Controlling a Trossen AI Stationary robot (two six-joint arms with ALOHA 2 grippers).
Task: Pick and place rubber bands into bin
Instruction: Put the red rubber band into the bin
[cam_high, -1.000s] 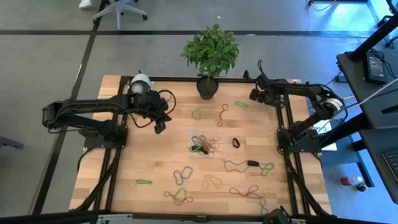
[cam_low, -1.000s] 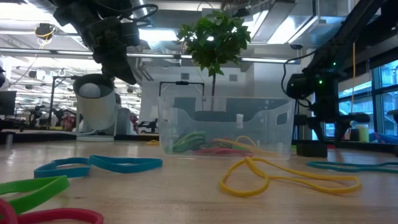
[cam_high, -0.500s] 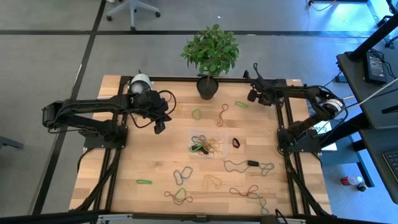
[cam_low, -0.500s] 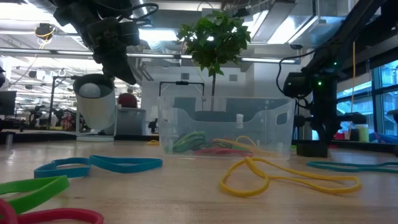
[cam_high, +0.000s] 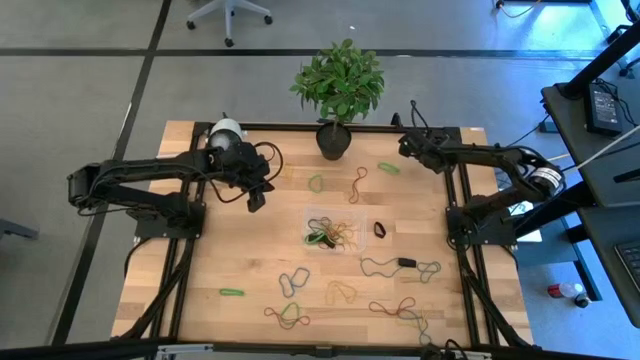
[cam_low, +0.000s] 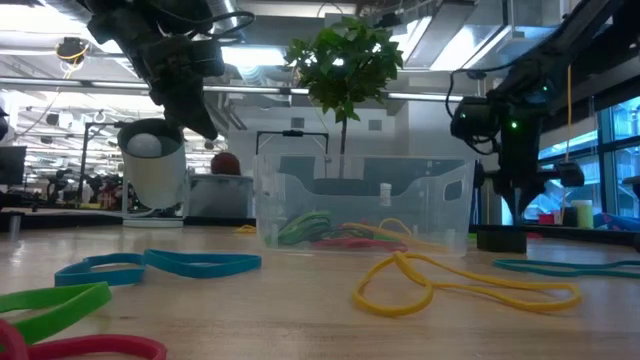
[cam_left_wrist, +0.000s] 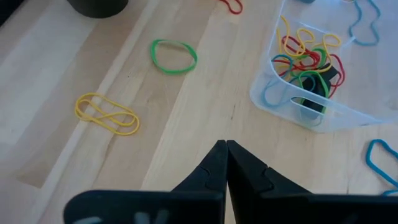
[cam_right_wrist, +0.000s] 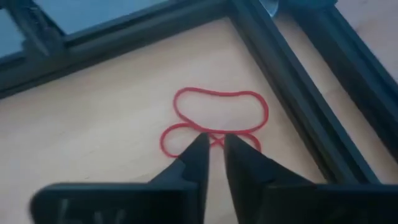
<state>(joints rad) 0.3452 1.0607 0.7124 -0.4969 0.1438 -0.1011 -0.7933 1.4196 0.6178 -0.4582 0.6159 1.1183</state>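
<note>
The clear bin (cam_high: 333, 232) stands mid-table with several coloured rubber bands in it; it also shows in the low view (cam_low: 365, 205) and the left wrist view (cam_left_wrist: 311, 81). More rubber bands lie loose on the wood, among them a green ring (cam_high: 316, 183) and a yellow one (cam_left_wrist: 107, 114). My left gripper (cam_high: 257, 200) hangs shut and empty above the table, left of the bin. My right gripper (cam_right_wrist: 214, 142) is at the far right corner (cam_high: 404, 148), its fingertips a narrow gap apart over the crossing of a twisted red rubber band (cam_right_wrist: 217, 112) that lies on the wood. My right gripper comes slanting down at the red band's crossing (cam_right_wrist: 214, 138), one fingertip on either side of it. The tips hide that spot, so I cannot tell whether they touch the band. The rest of the band lies flat on the table.
A dark plant pot (cam_high: 333, 140) stands at the far edge and a white cylinder (cam_high: 225, 132) at the far left. The black frame rails (cam_right_wrist: 292, 74) run close beside the red band. More bands lie toward the near edge (cam_high: 290, 283).
My right gripper has turned about at the far right corner and risen a little. The left arm has kept still.
</note>
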